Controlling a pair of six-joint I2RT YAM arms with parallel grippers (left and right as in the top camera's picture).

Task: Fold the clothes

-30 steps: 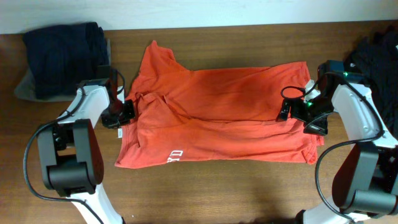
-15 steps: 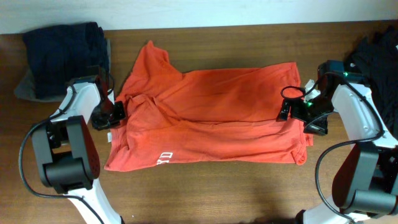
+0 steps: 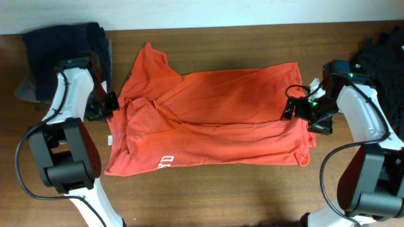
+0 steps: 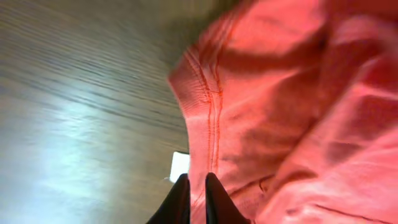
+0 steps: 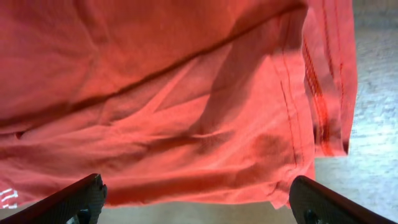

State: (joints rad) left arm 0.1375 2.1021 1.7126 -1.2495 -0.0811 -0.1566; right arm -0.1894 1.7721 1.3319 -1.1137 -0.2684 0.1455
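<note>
Left jaws: stand almost closed at the left edge of the orange-red T-shirt (image 3: 214, 120); cannot tell whether gripping it. Right jaws: gape wide over the shirt's right edge, clamp nothing. Shirt: lies spread and creased mid-surface (image 3: 208, 195), white lettering near its front-left corner.

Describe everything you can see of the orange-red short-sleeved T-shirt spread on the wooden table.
The orange-red T-shirt looks like soft knit fabric, lying flat but creased across the wooden table, seemingly folded over itself lengthwise. One sleeve points towards the far edge; white lettering shows along the near hem. The left gripper, fingers nearly together, meets its left edge; the wide-open right gripper sits over its right edge.
</note>
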